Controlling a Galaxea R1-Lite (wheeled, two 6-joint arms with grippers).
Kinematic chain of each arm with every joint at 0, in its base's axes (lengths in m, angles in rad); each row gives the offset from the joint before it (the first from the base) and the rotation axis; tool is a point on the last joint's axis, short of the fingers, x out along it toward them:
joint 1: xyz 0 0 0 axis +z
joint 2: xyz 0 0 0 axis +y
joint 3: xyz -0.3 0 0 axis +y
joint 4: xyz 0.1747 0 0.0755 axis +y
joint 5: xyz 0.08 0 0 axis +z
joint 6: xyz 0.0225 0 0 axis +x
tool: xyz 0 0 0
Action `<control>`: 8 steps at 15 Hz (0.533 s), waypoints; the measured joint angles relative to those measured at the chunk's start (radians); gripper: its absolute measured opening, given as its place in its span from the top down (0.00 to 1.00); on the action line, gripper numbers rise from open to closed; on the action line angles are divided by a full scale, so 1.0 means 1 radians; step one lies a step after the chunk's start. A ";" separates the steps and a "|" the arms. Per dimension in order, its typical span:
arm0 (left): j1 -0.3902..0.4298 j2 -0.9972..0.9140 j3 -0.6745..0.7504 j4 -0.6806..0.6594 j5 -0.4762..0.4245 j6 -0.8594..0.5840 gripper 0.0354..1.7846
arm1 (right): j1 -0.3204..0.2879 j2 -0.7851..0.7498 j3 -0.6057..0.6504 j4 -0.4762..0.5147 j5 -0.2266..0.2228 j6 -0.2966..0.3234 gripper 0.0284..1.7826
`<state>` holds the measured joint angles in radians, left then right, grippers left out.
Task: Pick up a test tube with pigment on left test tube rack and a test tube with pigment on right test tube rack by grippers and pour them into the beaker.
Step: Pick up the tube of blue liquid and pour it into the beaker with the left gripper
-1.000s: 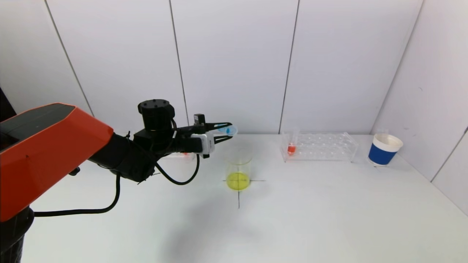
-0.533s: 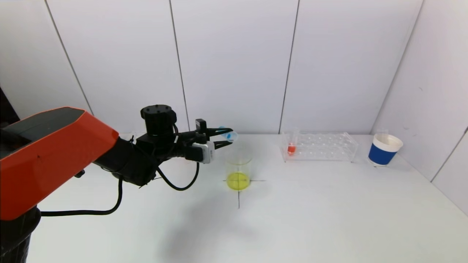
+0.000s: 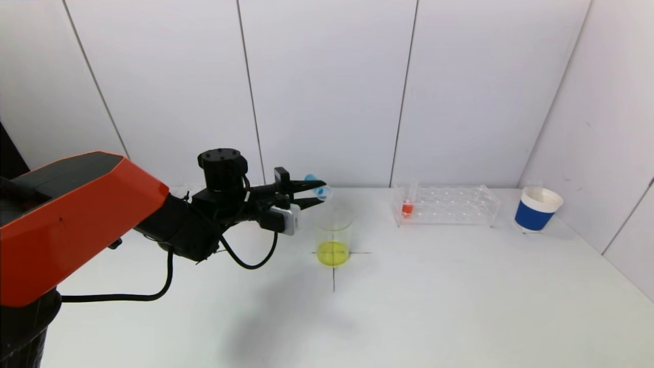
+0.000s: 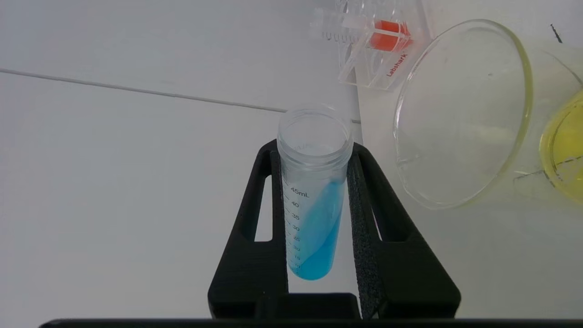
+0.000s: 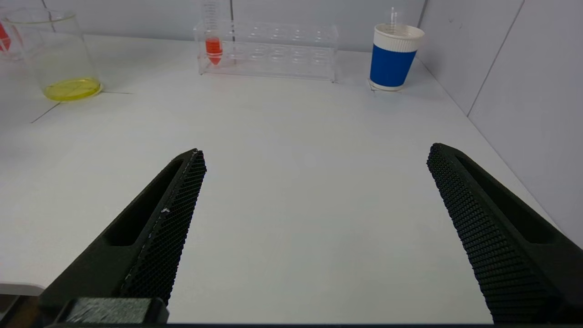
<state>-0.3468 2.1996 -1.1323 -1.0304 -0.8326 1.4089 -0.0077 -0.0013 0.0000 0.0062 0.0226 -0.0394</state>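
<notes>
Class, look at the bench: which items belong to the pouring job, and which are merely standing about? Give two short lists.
Part of the job:
- left pincer, shut on the blue test tube
- beaker with yellow liquid
- right rack with the orange test tube
- right pincer, open and empty above the table

Standing about:
- blue paper cup
- black cross marked on the table

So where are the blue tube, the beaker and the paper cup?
blue tube (image 4: 314, 228), left wrist view, its blue liquid.
beaker (image 3: 333, 232), head view, its clear wall.
paper cup (image 3: 534, 214), head view, its blue band.
</notes>
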 joint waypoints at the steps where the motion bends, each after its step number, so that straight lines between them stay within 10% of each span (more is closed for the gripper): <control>1: 0.000 0.005 -0.004 0.000 0.001 0.016 0.78 | 0.000 0.000 0.000 0.000 0.000 0.000 0.01; 8: -0.002 0.054 -0.055 -0.007 0.022 0.072 0.78 | 0.000 0.000 0.000 0.000 0.000 0.000 0.01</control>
<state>-0.3487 2.2538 -1.1872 -1.0370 -0.8104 1.4811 -0.0077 -0.0013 0.0000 0.0066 0.0226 -0.0394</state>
